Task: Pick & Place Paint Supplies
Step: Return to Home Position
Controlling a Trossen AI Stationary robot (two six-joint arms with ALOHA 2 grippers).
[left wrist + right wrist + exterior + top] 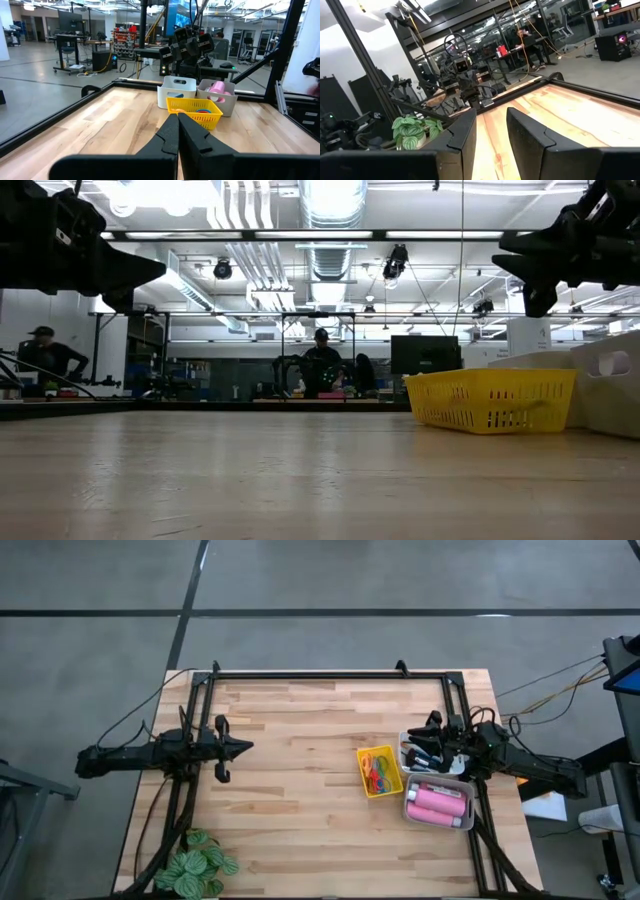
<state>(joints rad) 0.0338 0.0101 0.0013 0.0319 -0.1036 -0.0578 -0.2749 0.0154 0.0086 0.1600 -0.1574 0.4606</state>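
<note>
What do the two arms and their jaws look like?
The left arm and the right arm are both black, slim and jointed, with thin dark cables trailing off them. Each ends in two flat matte-black jaws with angular, stepped inner edges. No markings are visible.

We are taking the scissors bin (384,794) as our reference. The scissors (378,770) are lying inside it. Just beside it on the right arm's side, two trays are sitting. The brush tray (176,92) is lying toward the far edge of the table (300,740). The bottle tray (229,106) is lying toward the near edge, with paint bottles (437,804) in it. The plant (198,865) is standing well apart on the left arm's side, at the near corner.
</note>
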